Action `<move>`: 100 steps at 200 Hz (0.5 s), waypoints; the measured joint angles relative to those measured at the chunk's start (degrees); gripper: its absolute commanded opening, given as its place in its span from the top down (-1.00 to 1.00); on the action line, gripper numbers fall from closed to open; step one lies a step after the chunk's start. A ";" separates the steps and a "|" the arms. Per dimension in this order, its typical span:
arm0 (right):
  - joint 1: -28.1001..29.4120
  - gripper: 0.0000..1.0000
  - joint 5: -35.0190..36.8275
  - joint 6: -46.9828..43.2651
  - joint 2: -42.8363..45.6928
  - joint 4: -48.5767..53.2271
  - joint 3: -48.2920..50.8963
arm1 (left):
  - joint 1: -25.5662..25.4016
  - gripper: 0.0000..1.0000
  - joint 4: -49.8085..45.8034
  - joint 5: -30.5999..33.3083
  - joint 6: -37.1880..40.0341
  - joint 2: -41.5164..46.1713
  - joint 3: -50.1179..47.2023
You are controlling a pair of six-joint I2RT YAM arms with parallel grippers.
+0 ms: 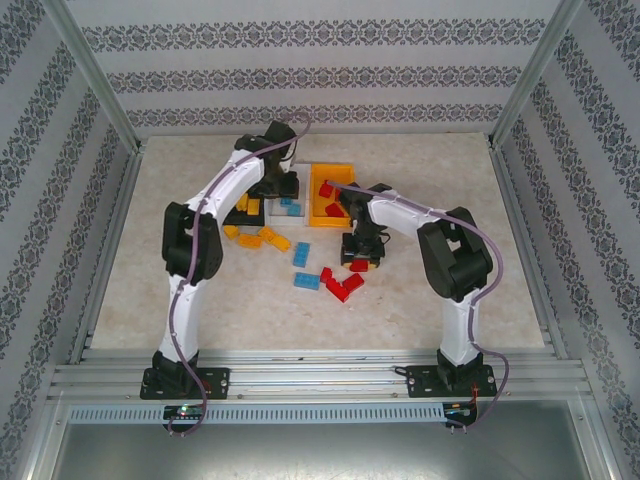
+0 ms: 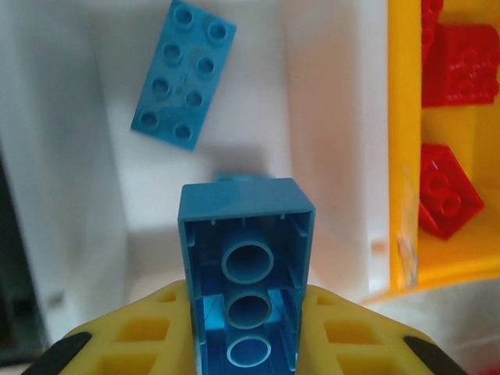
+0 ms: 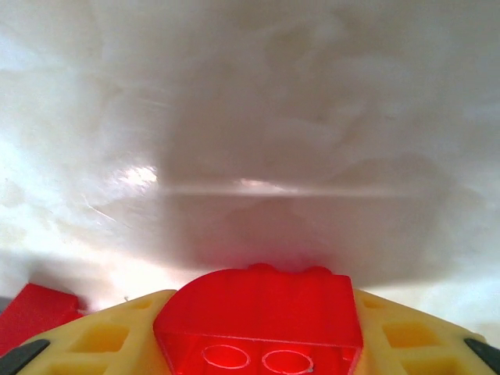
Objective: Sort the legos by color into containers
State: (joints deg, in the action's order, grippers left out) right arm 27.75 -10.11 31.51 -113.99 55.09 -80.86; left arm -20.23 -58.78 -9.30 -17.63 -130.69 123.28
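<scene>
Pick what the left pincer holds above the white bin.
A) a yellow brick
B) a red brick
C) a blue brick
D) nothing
C: in the left wrist view a blue brick sits clamped in the left pincer, over the white bin.

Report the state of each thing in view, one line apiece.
Left tool, shut on held blue brick over white bin.
Right tool, shut on held red brick.
White bin, holds two blue bricks.
Orange bin, holds binned red bricks.
Table legos, unsorted: yellow, blue, red.
</scene>
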 measured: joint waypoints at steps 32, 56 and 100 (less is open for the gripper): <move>-1.68 0.09 0.59 0.02 5.79 1.68 1.70 | 0.96 0.11 -0.66 -0.07 0.52 -6.45 6.08; -2.16 0.10 0.72 0.13 9.29 2.38 1.70 | 1.99 -0.17 -0.85 -1.18 0.50 -7.58 6.54; -3.67 0.09 -0.28 1.36 10.47 3.54 -2.29 | 2.47 -0.36 -0.98 -2.43 -0.09 -6.75 6.80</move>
State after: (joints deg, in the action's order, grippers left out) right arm 24.08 -10.39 32.86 -103.53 58.63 -83.15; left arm -17.76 -59.77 -11.73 -17.72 -137.45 130.08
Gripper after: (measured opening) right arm 0.457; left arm 0.669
